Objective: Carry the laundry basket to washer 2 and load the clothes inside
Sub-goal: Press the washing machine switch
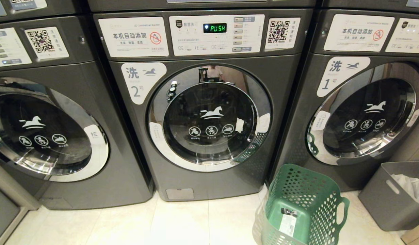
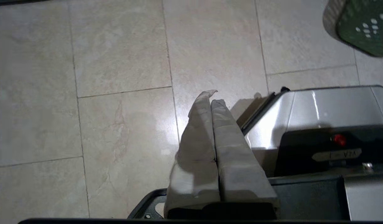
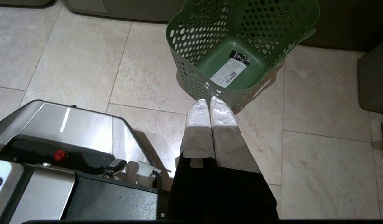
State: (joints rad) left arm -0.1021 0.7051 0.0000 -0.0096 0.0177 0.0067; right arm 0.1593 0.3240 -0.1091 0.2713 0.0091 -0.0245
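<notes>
Evidently the green laundry basket (image 1: 303, 204) stands on the tiled floor (image 1: 182, 221) in front of the gap between washer 2 (image 1: 209, 115) and the washer labelled 1 (image 1: 362, 112), just off the lower right corner of washer 2, and its inside shows only a printed label on the bottom; no clothes can be seen in it, nor through the dark glass of the closed door (image 1: 209, 117). Both arms hang low over the floor and neither appears in the head view: the left end effector (image 2: 210, 101) has its padded fingers pressed together on nothing beside the robot's base (image 2: 319, 124), and the right end effector (image 3: 209, 102) is likewise closed and empty, its tips just short of the basket's near wall. Judging from the empty basket and shut door, the loading looks finished or nearly so. To close out well, keep both arms tucked clear of the basket's rim and the grey bin (image 1: 393, 197) on the right, and check that the door sits flush in its chrome ring.
</notes>
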